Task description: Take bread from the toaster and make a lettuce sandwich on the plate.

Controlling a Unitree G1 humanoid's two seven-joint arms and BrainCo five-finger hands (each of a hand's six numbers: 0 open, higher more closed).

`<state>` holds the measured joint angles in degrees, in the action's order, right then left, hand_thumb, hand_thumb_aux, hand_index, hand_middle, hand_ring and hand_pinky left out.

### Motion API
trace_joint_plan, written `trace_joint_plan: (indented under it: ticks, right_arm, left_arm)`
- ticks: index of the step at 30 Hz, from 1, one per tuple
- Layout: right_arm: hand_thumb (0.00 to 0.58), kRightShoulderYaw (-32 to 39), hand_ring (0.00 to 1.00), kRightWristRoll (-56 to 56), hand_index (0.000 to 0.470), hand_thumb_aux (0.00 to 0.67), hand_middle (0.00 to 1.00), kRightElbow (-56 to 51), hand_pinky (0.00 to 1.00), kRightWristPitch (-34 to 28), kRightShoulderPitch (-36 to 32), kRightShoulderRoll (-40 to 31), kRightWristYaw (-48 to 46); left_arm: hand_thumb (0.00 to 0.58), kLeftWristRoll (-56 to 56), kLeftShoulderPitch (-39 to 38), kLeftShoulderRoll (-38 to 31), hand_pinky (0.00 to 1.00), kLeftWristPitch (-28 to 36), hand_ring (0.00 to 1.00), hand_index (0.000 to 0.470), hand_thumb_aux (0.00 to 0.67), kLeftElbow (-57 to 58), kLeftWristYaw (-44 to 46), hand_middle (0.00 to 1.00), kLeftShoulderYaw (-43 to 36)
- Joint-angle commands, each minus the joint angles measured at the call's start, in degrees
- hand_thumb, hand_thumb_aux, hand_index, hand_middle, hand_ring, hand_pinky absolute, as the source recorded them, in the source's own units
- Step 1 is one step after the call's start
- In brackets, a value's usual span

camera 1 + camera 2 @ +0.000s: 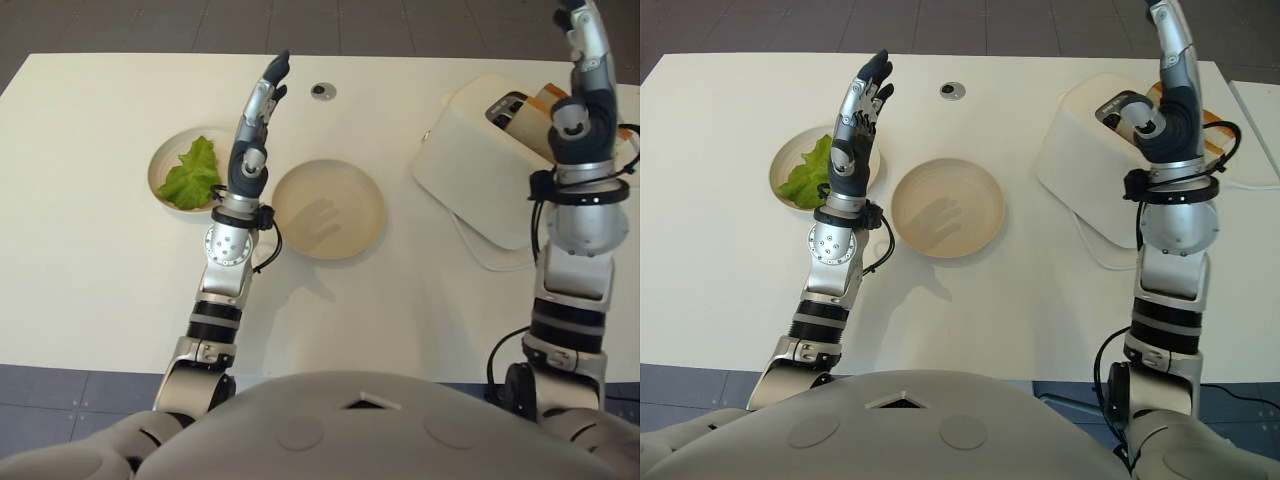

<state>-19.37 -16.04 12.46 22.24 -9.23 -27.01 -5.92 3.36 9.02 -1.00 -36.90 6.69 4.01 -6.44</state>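
Bread sits in the toaster at 2 o'clock with my right hand over it, open and empty. Left hand is open and empty. I'd reach for the bread and pinch one slice

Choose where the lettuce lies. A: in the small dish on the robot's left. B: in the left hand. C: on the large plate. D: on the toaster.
A: the lettuce sits in the small dish, left of the large plate.
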Motion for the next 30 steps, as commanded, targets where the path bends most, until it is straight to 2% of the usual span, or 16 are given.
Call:
trace_joint_plan:
  ticks: [1, 6, 11, 14, 15, 18, 21, 24, 26, 27, 29, 30]
  right_arm:
    - [0.0, -4.69, 0.0, -9.52, 0.0, 0.0, 0.0, -6.61, 0.0, -5.03, 0.19, -11.22, 0.64]
    - [0.0, -2.55, 0.0, -12.69, 0.0, 0.0, 0.0, -25.82, 0.0, -11.61, -1.0, -21.05, -1.7]
    - [0.0, -0.5, 0.0, -9.63, 0.0, 0.0, 0.0, -37.22, 0.0, -10.91, -1.88, -24.8, -4.05]
    - [0.036, 1.48, 0.0, -7.82, 0.015, 0.021, 0.0, -37.51, 0.0, -9.05, -1.07, -25.29, -5.7]
    - [0.018, 2.06, 0.0, -6.99, 0.007, 0.011, 0.0, -36.91, 0.0, -8.28, -0.64, -25.34, -6.45]
    - [0.023, 3.12, 0.0, -4.44, 0.009, 0.013, 0.0, -34.2, 0.0, -6.43, 0.64, -25.33, -8.54]
    - [0.083, 3.59, 0.0, -3.18, 0.035, 0.05, 0.0, -32.46, 0.0, -5.65, 1.47, -25.66, -9.32]
    - [0.005, 3.14, 0.0, -2.58, 0.002, 0.003, 0.0, -31.39, 0.0, -5.64, 2.65, -26.04, -9.14]
    - [0.009, 3.06, 0.0, -2.46, 0.004, 0.005, 0.0, -31.34, 0.0, -5.72, 3.23, -26.38, -8.85]
    - [0.053, 3.32, 0.0, -2.46, 0.022, 0.032, 0.0, -31.57, 0.0, -5.75, 3.27, -26.58, -8.85]
    - [0.096, 3.73, 0.0, -2.4, 0.041, 0.058, 0.0, -31.89, 0.0, -5.72, 3.34, -26.79, -8.92]
    - [0.144, 3.86, 0.0, -2.36, 0.063, 0.089, 0.0, -32.03, 0.0, -5.7, 3.44, -26.88, -8.89]
  left_arm:
    - [0.0, 0.26, -0.16, 0.13, 0.0, 0.09, 0.0, 0.0, 0.0, 0.77, 0.05, 0.0, -0.02]
    - [0.0, 0.46, -0.18, 0.32, 0.0, -0.44, 0.0, 0.0, 0.0, 1.65, -0.01, 0.0, -0.21]
    - [0.0, 0.74, -0.76, 0.71, 0.0, -0.67, 0.0, 0.0, 0.0, 1.69, 0.1, 0.0, -0.92]
    - [0.0, 0.76, -1.1, 0.76, 0.0, -0.53, 0.0, 0.0, 0.0, 1.39, 0.07, 0.0, -0.99]
    - [0.0, 0.8, -1.23, 0.8, 0.0, -0.46, 0.0, 0.0, 0.0, 1.26, 0.04, 0.0, -1.03]
    - [0.0, 1.03, -1.5, 0.9, 0.0, -0.39, 0.0, 0.0, 0.0, 1.15, -0.07, 0.0, -1.21]
    - [0.0, 1.17, -1.56, 0.96, 0.0, -0.22, 0.0, 0.0, 0.0, 1.08, -0.14, 0.0, -1.23]
    - [0.0, 1.28, -1.51, 1.07, 0.0, -0.18, 0.0, 0.0, 0.0, 1.38, -0.14, 0.0, -1.21]
    - [0.0, 1.27, -1.52, 1.11, 0.0, -0.12, 0.0, 0.0, 0.0, 1.38, -0.12, 0.0, -1.21]
    - [0.0, 1.31, -1.54, 1.14, 0.0, -0.08, 0.0, 0.0, 0.0, 1.35, -0.17, 0.0, -1.19]
    - [0.0, 1.45, -1.54, 1.22, 0.0, -0.09, 0.0, 0.0, 0.0, 1.44, -0.29, 0.0, -1.19]
    - [0.0, 1.58, -1.56, 1.27, 0.0, -0.18, 0.0, 0.0, 0.0, 1.62, -0.35, 0.0, -1.23]
